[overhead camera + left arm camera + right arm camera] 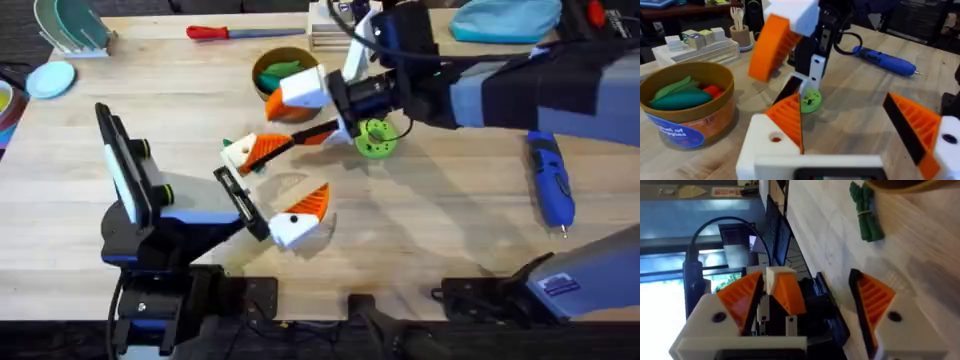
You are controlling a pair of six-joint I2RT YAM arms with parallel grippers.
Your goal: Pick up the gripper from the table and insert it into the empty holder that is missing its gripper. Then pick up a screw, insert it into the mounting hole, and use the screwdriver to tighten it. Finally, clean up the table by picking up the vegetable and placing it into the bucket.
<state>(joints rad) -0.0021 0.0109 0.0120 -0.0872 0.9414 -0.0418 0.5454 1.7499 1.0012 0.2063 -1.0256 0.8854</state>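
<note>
Closest to me, the left gripper (842,105) is spread wide with nothing between its fingers, and it is aimed at the work ahead.

Table (450,230): bare planked wood. It is flat and looks fairly slick, so I expect small parts to slide if nudged. Clutter sits at the far edge beyond both arms, with open room around the fingers.

My right gripper (807,280) is also well open. The orange gripper (787,297) stands between its fingers, close against one pad, while the other pad stands clear, so I would not call it clamped. Whether it is already seated in the black holder (815,320) beneath it, I cannot tell.

Bucket (687,107): off to one side of the left fingers, already holding toy vegetables. It looks light and could tip, so I would drop things in from above.

Screwdriver (885,60): lying past the right gripper, well apart from both sets of fingers. It is rigid, round and likely to roll, so I would grasp the blue body at mid-length and leave the thin tip alone.

Back to the gripper: I judge it to be light plastic with a ribbed lattice that gives under pressure. I would pinch its flat sides near the thick base, not the flexing tip.

Vegetable (866,212): on the table beyond the right fingers, near the bucket's rim. It is small, slim and probably soft, so I would take it across the middle.
</note>
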